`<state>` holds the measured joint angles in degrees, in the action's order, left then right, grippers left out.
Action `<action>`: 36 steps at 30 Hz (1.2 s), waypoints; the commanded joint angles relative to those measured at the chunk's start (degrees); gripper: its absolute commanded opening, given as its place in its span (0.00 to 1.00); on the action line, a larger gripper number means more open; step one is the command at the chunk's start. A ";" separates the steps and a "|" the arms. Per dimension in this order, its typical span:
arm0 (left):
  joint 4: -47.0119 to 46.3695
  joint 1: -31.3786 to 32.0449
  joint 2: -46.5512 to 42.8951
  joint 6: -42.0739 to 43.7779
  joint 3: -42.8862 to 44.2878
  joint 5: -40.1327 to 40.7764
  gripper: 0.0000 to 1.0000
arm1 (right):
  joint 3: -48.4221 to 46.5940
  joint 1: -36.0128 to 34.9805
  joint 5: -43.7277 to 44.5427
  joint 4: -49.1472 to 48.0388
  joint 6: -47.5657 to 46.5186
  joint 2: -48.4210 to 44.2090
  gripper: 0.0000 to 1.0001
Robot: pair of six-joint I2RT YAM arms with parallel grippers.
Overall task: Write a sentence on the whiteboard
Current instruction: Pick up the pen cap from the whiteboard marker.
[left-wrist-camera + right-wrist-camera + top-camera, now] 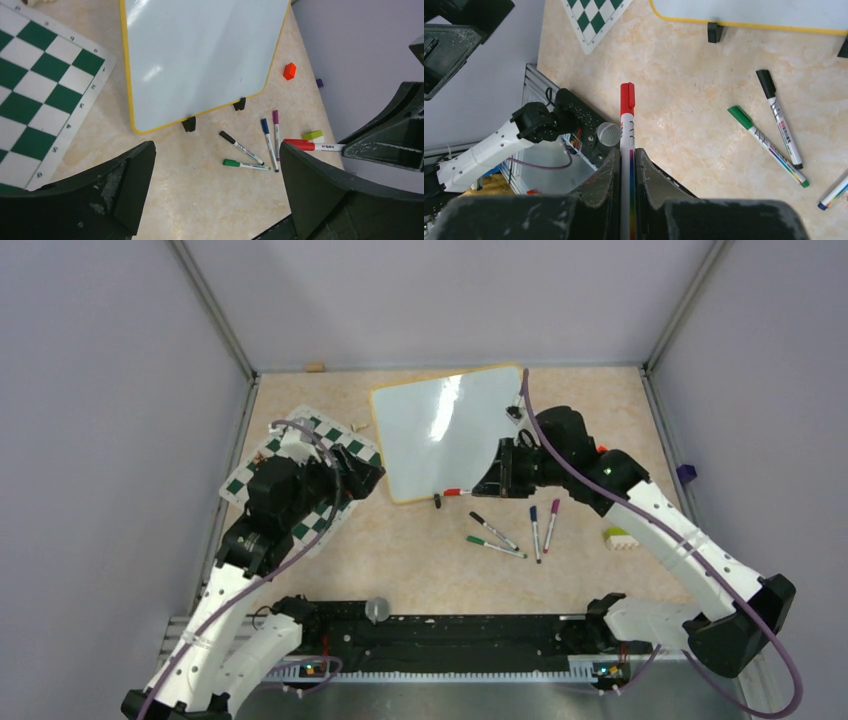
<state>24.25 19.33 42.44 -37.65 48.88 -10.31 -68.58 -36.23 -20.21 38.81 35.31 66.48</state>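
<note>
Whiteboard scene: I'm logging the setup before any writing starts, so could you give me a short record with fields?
whiteboard: lying on the table, no writing visible
right fingers: shut on red marker, cap looks on
left fingers: open, holding nothing, near chess mat
loose on table by the whiteboard: black marker, green marker, blue marker, purple marker

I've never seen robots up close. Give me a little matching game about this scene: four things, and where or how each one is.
1 red marker
2 green marker
3 left gripper
4 chess mat

A open, holding nothing
B lying loose on the table
C clamped in the right gripper
D checkered, left of the whiteboard

Pairs: 1-C, 2-B, 3-A, 4-D
</note>
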 commanded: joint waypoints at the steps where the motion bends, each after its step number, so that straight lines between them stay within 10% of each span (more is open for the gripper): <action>1: -13.61 2.31 -0.59 17.91 -3.25 -4.79 0.99 | -3.33 0.11 1.83 5.05 -0.15 -0.58 0.00; 17: -12.11 18.75 16.05 55.78 6.73 -4.50 0.98 | -14.63 0.10 -3.40 5.71 -0.95 7.44 0.00; 24: -10.62 19.88 17.82 68.95 6.89 -16.80 0.81 | -15.79 0.10 -6.73 4.43 0.17 9.02 0.00; 36: -13.13 20.14 20.74 68.77 7.41 -20.25 0.76 | -15.76 0.10 -10.06 2.26 1.28 10.97 0.00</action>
<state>14.41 39.18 62.70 29.39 53.98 -27.88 -81.54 -36.21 -28.25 43.70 36.01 76.31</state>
